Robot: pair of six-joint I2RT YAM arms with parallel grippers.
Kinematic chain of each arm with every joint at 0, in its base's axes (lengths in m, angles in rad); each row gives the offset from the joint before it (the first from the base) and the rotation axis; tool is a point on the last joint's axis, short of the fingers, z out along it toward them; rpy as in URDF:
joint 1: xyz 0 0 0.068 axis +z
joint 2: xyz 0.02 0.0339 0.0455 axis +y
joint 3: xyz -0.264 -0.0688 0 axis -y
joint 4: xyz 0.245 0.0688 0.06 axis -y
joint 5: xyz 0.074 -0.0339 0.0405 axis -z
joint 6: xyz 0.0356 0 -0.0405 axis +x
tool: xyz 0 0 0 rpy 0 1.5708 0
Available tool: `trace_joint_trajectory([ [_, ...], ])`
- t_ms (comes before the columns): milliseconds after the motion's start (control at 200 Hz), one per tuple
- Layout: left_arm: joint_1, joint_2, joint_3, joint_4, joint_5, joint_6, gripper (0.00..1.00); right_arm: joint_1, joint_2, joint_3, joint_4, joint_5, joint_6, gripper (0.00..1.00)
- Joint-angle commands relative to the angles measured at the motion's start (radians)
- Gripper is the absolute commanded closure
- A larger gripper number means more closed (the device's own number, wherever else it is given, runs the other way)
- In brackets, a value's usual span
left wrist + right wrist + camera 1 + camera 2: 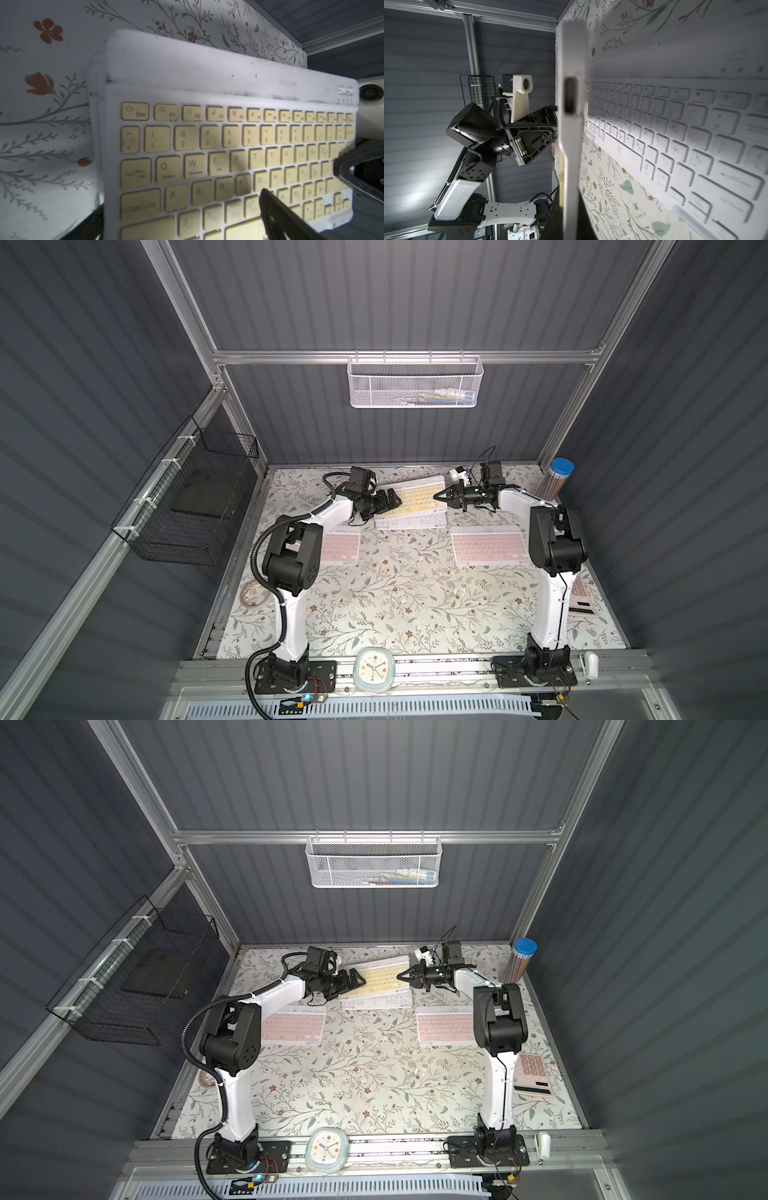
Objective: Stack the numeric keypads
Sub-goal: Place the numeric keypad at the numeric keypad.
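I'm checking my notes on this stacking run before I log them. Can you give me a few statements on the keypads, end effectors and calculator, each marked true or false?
1. The yellow keypad lies partly over a white keypad. True.
2. The left end effector is shut. False: its jaws stand open at the yellow keypad's end.
3. Two pink keypads lie flat and unstacked. True.
4. The calculator sits on the yellow keypad. False: the calculator lies beside the right arm.
5. The right end effector is shut on the yellow keypad's other end. True.
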Motion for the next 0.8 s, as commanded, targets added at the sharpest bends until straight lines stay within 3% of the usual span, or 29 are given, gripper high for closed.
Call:
trace_joint_trajectory([
  [0, -0.016, 0.020, 0.066, -0.038, 0.005, 0.039, 0.00, -0.002, 0.020, 0.053, -0.053, -0.067, -0.058, 0.98],
  [390, -0.015, 0.042, 0.098, -0.097, -0.072, 0.083, 0.00, -0.012, 0.069, 0.078, -0.050, -0.116, -0.054, 0.99],
  [795, -0.015, 0.071, 0.116, -0.114, -0.107, 0.076, 0.00, -0.010, 0.117, 0.104, -0.066, -0.076, -0.060, 0.95],
])
